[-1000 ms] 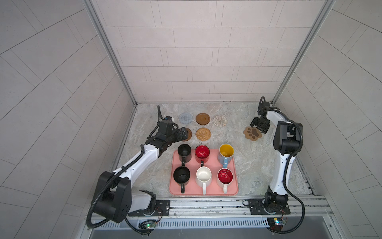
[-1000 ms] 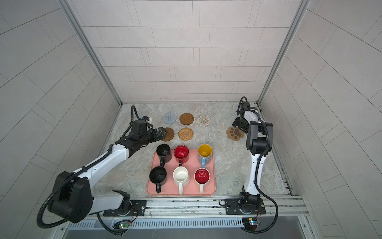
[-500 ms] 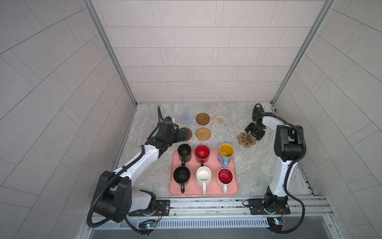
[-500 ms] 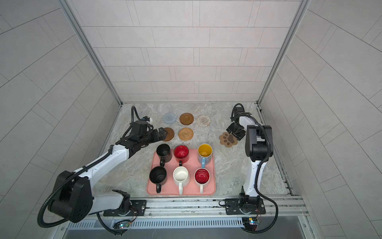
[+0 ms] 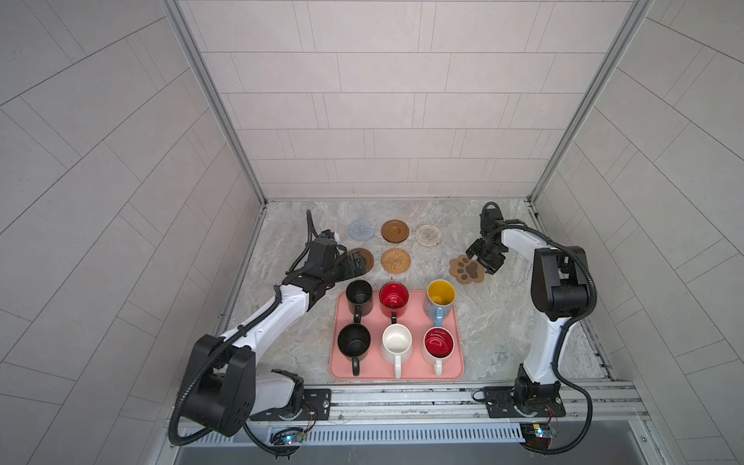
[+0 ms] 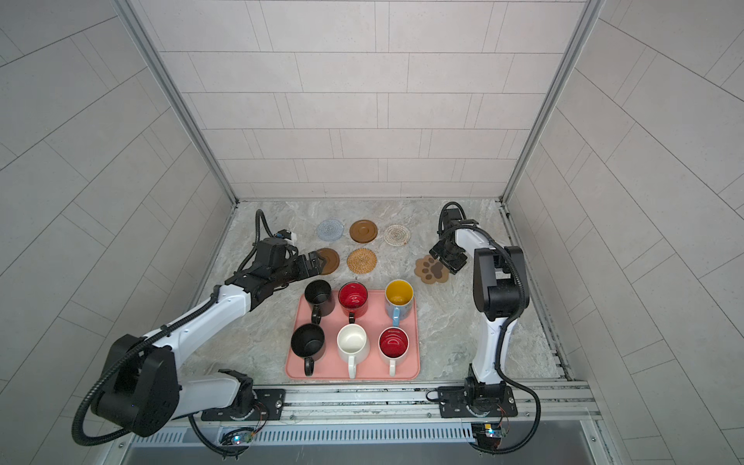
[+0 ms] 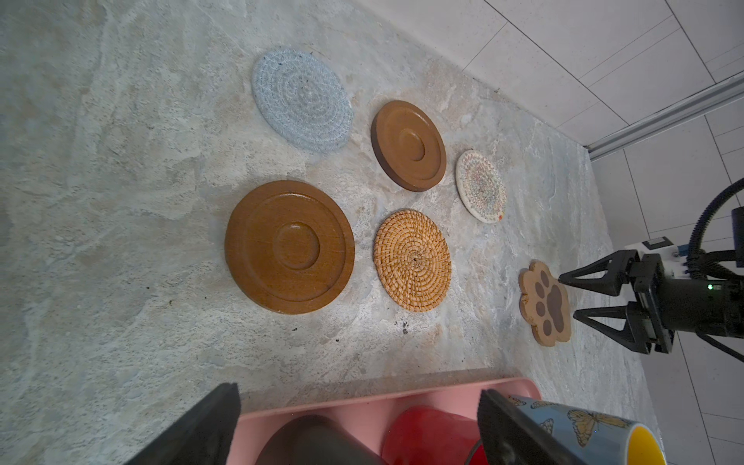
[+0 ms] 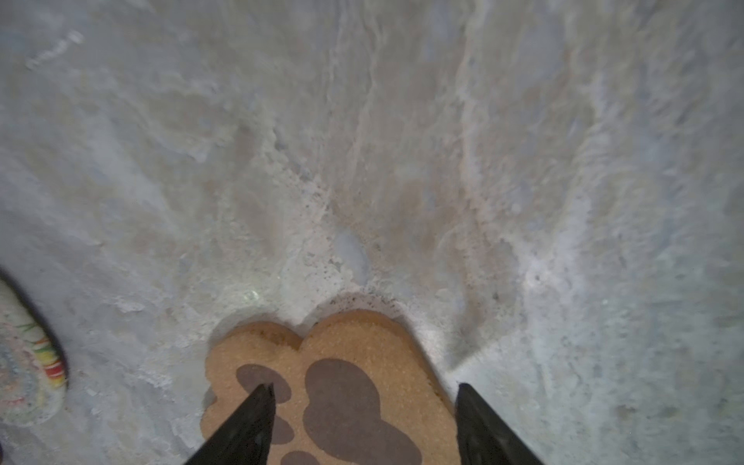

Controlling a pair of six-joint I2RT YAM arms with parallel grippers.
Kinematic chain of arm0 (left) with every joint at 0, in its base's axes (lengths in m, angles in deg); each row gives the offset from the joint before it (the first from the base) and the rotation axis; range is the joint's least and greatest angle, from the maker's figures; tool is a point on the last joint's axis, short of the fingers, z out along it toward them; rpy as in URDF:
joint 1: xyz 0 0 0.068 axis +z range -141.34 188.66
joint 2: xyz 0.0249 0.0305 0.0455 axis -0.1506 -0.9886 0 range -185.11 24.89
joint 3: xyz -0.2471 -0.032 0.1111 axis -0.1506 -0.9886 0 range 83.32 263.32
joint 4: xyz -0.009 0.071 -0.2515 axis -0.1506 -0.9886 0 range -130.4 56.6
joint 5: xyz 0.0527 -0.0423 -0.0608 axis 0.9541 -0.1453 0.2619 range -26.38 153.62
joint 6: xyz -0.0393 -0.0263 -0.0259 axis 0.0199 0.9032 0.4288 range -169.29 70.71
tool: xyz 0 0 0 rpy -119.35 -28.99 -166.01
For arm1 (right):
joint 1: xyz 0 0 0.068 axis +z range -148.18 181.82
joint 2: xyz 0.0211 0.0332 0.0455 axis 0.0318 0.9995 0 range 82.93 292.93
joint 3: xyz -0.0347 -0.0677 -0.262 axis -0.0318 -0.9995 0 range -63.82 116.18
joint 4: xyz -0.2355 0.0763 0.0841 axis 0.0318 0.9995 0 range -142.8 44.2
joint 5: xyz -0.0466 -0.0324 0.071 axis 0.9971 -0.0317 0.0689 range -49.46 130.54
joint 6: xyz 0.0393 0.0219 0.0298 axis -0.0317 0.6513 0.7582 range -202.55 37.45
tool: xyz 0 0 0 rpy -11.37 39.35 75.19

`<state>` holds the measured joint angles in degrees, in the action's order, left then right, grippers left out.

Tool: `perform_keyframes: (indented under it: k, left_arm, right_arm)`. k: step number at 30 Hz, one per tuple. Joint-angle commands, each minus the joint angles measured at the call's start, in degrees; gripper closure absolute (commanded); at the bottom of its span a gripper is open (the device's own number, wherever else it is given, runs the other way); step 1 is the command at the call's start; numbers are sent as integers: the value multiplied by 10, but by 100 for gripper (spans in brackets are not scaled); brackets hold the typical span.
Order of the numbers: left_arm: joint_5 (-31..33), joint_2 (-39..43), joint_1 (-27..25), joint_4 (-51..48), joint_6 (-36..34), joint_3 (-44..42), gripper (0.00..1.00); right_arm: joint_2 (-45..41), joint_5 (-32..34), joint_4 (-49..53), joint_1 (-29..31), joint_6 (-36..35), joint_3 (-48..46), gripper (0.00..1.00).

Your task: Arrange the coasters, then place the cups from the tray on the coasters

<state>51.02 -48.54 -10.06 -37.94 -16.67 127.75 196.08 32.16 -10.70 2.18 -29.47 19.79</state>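
Five round coasters lie in two rows behind the tray (image 5: 396, 372): grey-blue woven (image 5: 362, 229), brown (image 5: 395, 231), whitish woven (image 5: 428, 234), then a brown disc (image 7: 289, 246) and tan rattan (image 5: 396, 260). The paw coaster (image 5: 466, 269) lies flat to their right. My right gripper (image 8: 364, 388) is open over its edge, one fingertip (image 8: 263, 396) on the paw, the other off it over the table. Several cups stand on the tray, among them black (image 5: 358, 292), red (image 5: 393, 294) and blue-and-yellow (image 5: 441, 294). My left gripper (image 7: 356, 390) hangs open and empty over the tray's far rim.
The marble table (image 5: 290, 322) is walled by tiled panels on three sides. A metal rail (image 5: 402, 396) runs along the front edge, with both arm bases on it. The left arm covers part of the near brown disc in both top views.
The right gripper has moved left and toward the front, and the paw coaster has slid with it, closer to the rattan coaster's row. The left arm has hardly moved.
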Motion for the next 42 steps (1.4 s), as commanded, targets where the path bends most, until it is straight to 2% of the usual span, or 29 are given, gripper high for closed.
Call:
perform_keyframes:
  k: [1, 9, 16, 24, 42]
  left_arm:
    - [5, 17, 4, 8, 4, -8, 0]
    - [6, 20, 4, 5, 5, -8, 0]
    - [12, 29, 4, -7, 2, -8, 0]
    - [6, 24, 4, -8, 4, -3, 0]
    - [9, 23, 4, -13, 10, 1, 0]
  right_arm:
    - [-42, 18, 41, -1, -61, 27, 26]
    - [-42, -24, 56, -11, -195, 14, 26]
    - [-53, -87, -7, -37, -244, -55, 27]
    - [-44, -119, -38, -48, -267, -90, 29]
    - [-25, -166, -70, -40, -257, -102, 40]
